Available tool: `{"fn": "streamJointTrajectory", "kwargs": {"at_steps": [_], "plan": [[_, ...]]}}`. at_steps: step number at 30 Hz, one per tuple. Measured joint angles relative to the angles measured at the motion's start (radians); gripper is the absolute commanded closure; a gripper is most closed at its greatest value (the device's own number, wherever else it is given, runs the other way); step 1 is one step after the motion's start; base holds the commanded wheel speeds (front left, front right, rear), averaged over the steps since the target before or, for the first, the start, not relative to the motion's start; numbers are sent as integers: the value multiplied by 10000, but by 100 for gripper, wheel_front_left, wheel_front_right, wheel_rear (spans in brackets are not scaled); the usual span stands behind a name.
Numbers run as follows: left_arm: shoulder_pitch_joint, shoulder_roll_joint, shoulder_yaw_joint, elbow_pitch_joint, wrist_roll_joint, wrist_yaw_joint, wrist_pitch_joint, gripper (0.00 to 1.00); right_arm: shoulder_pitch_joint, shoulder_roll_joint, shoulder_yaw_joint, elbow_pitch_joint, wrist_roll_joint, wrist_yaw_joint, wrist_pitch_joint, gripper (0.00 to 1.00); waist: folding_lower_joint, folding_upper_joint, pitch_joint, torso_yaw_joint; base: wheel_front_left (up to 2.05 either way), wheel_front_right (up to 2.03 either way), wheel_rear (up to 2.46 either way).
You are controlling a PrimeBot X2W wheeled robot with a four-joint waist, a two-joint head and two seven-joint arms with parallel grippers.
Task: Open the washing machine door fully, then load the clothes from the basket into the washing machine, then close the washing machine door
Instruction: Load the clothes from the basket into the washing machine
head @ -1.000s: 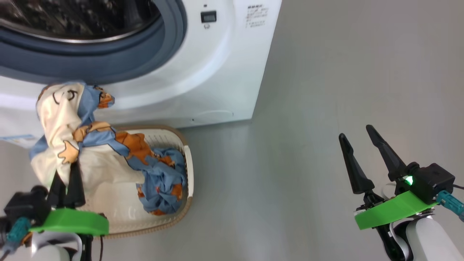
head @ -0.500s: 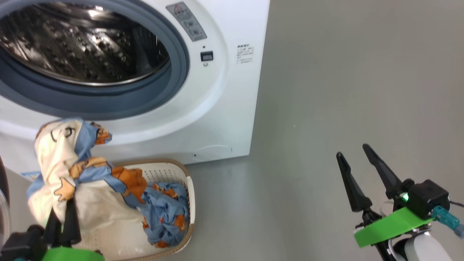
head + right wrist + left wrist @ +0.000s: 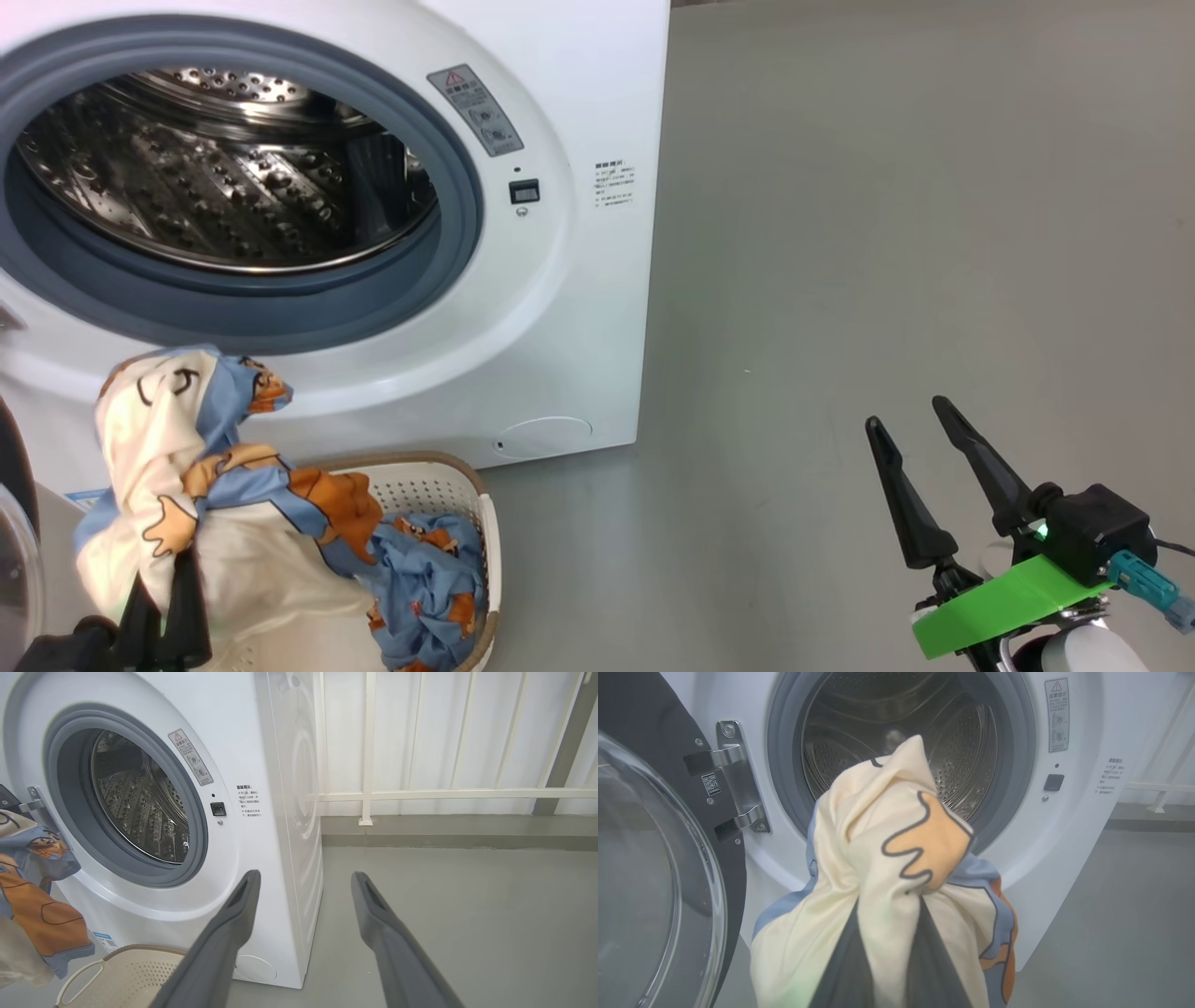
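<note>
the left gripper (image 3: 888,933) is closed narrow on the clothes (image 3: 149,439), its two dark fingers pinching a bunched fold of cream cloth with blue and orange cartoon print. the pinched bundle is raised above the basket (image 3: 439,485) and hangs in front of the lower rim of the washing machine (image 3: 579,308) opening, outside the steel drum (image 3: 215,196) and near the blue-grey gasket (image 3: 457,224). another blue and orange cloth is in the basket, where it lies crumpled against the right wall. the basket stands on the floor (image 3: 887,233) just before the machine's front, beneath the opening. the washing machine door (image 3: 654,896) is swung open to the left on its metal hinge, its domed glass close beside the left gripper. the right gripper (image 3: 907,414) has its fingers spread wide and holds nothing, over bare floor to the right of the machine's front corner, well apart from the basket.
</note>
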Motion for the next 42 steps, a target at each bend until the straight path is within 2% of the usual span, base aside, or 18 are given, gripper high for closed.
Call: {"fn": "streamJointTrajectory", "kwargs": {"at_steps": [11,23,33,42], "plan": [[199,-4,2,-12,-29,13,0,100,135,0,-23,-6,-10,0,0,0,0,0,-134,43,0,0,0],[-87,-15,-198,52,-278,59,0,100,127,-2,-232,-121,-25,0,0,0,0,0,465,106,0,0,0],[-1921,36,-140,470,-211,-96,0,100,-404,15,-253,-286,-25,0,0,0,1,0,1497,74,0,0,0],[-4424,616,-370,1845,23,-326,-2,100,-897,117,-217,-318,-25,0,0,0,0,0,2486,-149,0,0,0]]}}
